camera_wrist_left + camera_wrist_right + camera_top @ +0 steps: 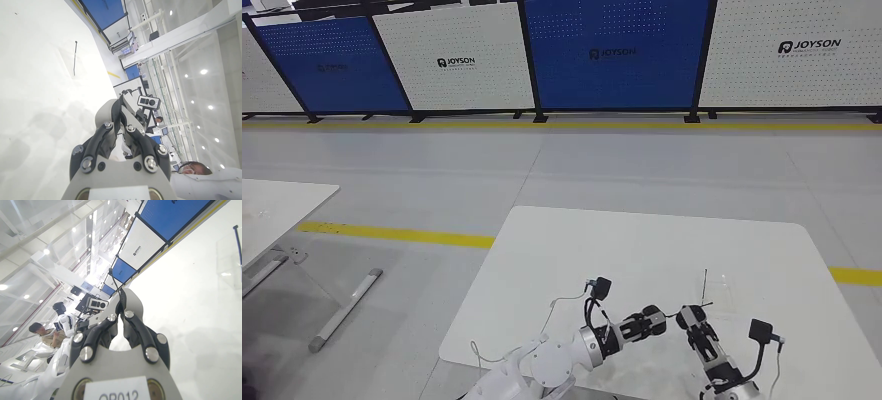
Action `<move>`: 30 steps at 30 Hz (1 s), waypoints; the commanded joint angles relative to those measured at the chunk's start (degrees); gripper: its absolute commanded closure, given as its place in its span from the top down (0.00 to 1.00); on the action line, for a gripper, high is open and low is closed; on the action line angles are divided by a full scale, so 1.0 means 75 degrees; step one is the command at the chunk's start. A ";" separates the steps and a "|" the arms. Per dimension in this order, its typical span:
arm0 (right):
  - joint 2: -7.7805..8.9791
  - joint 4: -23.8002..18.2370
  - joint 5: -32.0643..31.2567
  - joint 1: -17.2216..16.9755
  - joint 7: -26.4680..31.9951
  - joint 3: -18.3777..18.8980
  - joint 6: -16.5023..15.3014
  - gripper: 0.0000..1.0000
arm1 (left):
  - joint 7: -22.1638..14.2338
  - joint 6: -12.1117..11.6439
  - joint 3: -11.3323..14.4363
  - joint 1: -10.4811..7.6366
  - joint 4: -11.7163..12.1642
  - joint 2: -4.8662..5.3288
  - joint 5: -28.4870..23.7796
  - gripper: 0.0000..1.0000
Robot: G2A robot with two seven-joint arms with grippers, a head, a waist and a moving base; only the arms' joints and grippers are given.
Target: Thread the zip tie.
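The zip tie (75, 58) stands in the clear holder on the table (37, 79) just beyond the right tool (121, 291), which is clenched on a thin black strip (114, 279). The left tool (121, 98), beside it, is clenched, seemingly empty. Likely feather-light, springy, slick: pinch near its head.

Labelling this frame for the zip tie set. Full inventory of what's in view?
zip tie: 2, black; one in the right gripper, one at the holder
holder: 1, clear; on the table, ahead of both arms
table: 1, white; under both arms
side table: 1, white; top view's left edge
panels: several, blue and white; across the floor
floor lines: 2, yellow; one by the panels, one behind the table
grippers: 2, grey and black; over the table; left gripper shut, right gripper shut on a zip tie
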 commanded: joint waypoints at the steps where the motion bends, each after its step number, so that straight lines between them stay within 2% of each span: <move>1: -0.0002 0.0008 -0.0022 0.0009 0.0016 -0.0010 0.0009 0.00 | -0.0005 -0.0035 0.0000 0.0004 -0.0009 -0.0001 -0.0011 0.00; 16: 0.0002 0.0008 0.0323 0.0019 0.0331 0.0074 -0.0125 0.00 | -0.0138 -0.0115 -0.0011 0.0000 0.0007 0.0001 -0.0101 0.00; 17: 0.0004 0.0004 0.0348 0.0017 0.0350 0.0088 -0.0131 0.08 | -0.0134 -0.0107 -0.0009 -0.0004 0.0015 -0.0001 -0.0104 0.00; 18: 0.0005 0.0002 0.0361 0.0015 0.0363 0.0099 -0.0137 0.11 | -0.0130 -0.0102 -0.0007 -0.0009 0.0022 -0.0002 -0.0107 0.00; 20: 0.0007 -0.0001 0.0368 0.0009 0.0368 0.0116 -0.0137 0.12 | -0.0120 -0.0090 -0.0001 -0.0016 0.0037 -0.0006 -0.0112 0.00; 24: 0.0005 0.0003 0.0381 0.0008 0.0367 0.0127 -0.0137 0.11 | -0.0110 -0.0063 0.0008 -0.0027 0.0044 -0.0011 -0.0109 0.00; 27: 0.0002 0.0006 0.0373 0.0009 0.0318 0.0134 -0.0137 0.00 | -0.0108 -0.0037 0.0018 -0.0039 0.0042 -0.0016 -0.0113 0.00; 30: -0.0003 0.0010 0.0370 0.0011 0.0265 0.0134 -0.0137 0.00 | -0.0102 -0.0010 0.0034 -0.0055 0.0036 -0.0023 -0.0110 0.00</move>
